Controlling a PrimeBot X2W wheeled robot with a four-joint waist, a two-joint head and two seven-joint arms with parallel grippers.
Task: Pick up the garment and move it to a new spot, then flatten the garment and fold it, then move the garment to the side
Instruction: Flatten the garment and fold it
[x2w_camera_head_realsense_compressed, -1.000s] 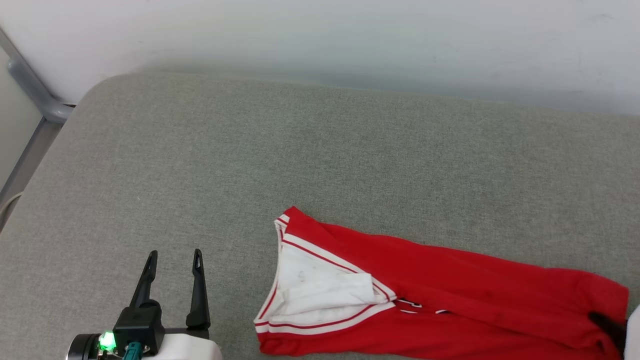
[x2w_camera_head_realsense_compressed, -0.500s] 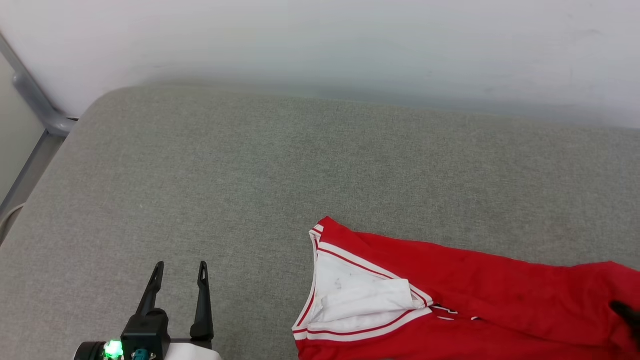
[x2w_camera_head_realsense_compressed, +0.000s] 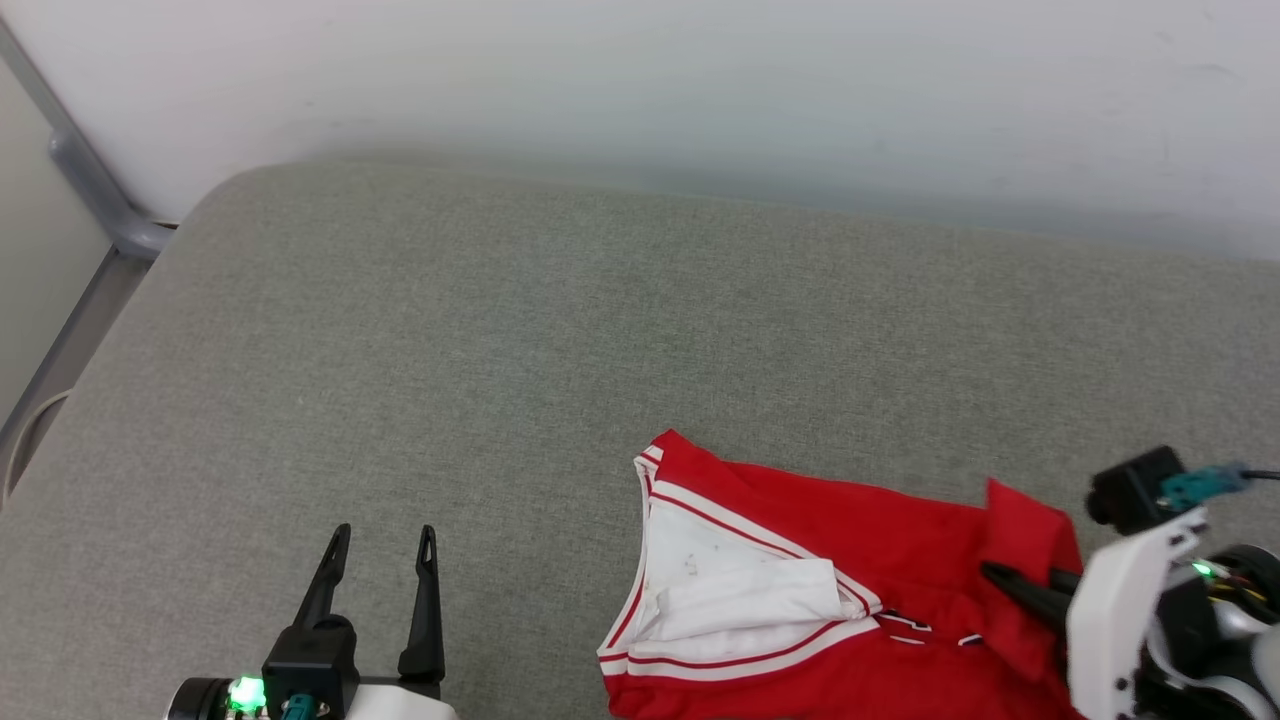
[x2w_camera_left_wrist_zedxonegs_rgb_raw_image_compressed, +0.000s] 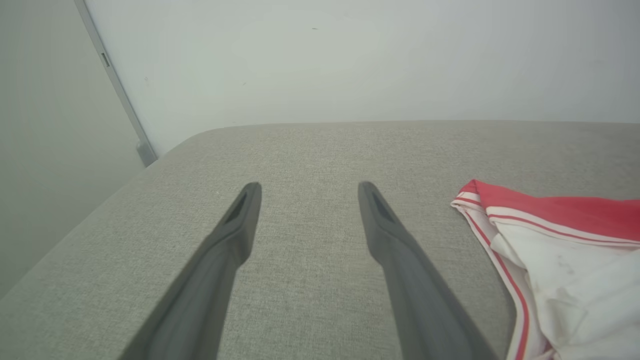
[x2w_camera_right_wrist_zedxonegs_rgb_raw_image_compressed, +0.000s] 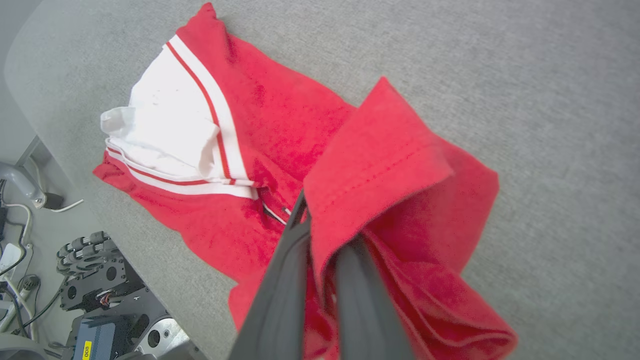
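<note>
While its two dark fingers (x2w_camera_right_wrist_zedxonegs_rgb_raw_image_compressed: 280, 300) are pressed together on a fold of red cloth, the right gripper (x2w_camera_head_realsense_compressed: 990, 572) pinches one hemmed edge of the garment (x2w_camera_head_realsense_compressed: 850, 530), and that edge stands up as a small flap above the rest of the shirt. The single red jersey otherwise lies folded into a fairly flat strip on the grey cushion (x2w_camera_head_realsense_compressed: 500, 330), near its front edge and toward the robot's right. One white sleeve (x2w_camera_head_realsense_compressed: 740, 600) with red-and-white striped trim faces up at the end of the garment nearer the left arm. A sliver of black, white-outlined lettering peeks out just beside the sleeve; it cannot be read. Well apart from the cloth, the left gripper (x2w_camera_head_realsense_compressed: 385, 532) hovers over bare cushion with its two fingers (x2w_camera_left_wrist_zedxonegs_rgb_raw_image_compressed: 225, 260) spread wide and nothing between them. Behind the cushion rises a plain pale wall (x2w_camera_head_realsense_compressed: 700, 80), with one grey metal rail (x2w_camera_head_realsense_compressed: 90, 190) running down at the far left. Below the cushion's edge, the right wrist view takes in dark machine parts and cables (x2w_camera_right_wrist_zedxonegs_rgb_raw_image_compressed: 95, 280) on the floor.
</note>
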